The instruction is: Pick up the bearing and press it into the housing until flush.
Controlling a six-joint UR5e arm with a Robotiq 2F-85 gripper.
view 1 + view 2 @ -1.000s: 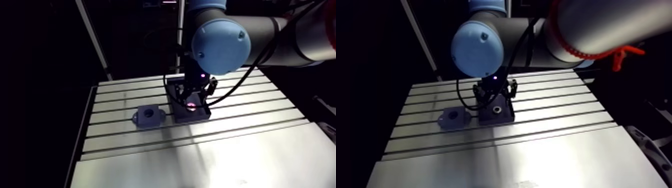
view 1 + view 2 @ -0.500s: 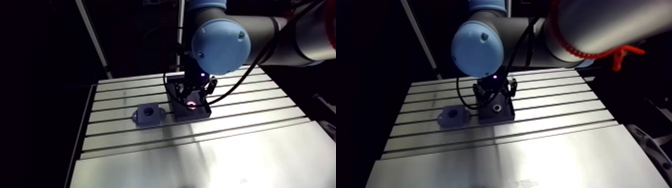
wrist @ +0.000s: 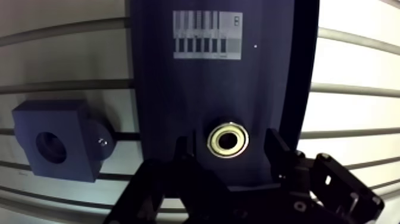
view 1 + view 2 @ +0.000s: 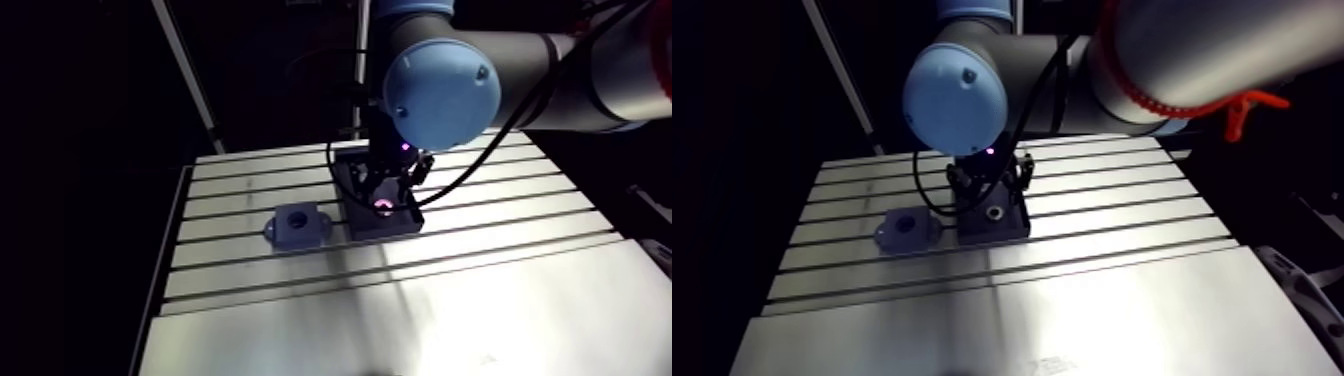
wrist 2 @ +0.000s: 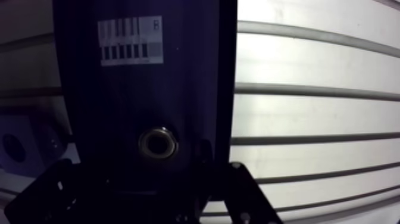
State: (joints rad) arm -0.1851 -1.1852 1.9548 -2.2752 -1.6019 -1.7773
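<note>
Currently tool (image 3: 228, 149) jaws apart, straddling small silver ring bearing (image 3: 227, 140) seated in dark-blue rectangular plate (image 3: 178, 89) toward far edge of slotted aluminium worktop (image 3: 357, 77); centre on it, descend square, clamp evenly, then lift toward dark-blue block housing (image 3: 53, 146).

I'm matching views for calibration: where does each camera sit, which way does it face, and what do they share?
Arm view: off the robot, facing down across the table; shows a joint cap and the gripper.
Wrist view: on the wrist, facing down past two open fingers at the bearing.
Shared: the bearing, its dark plate, the housing beside it.
</note>
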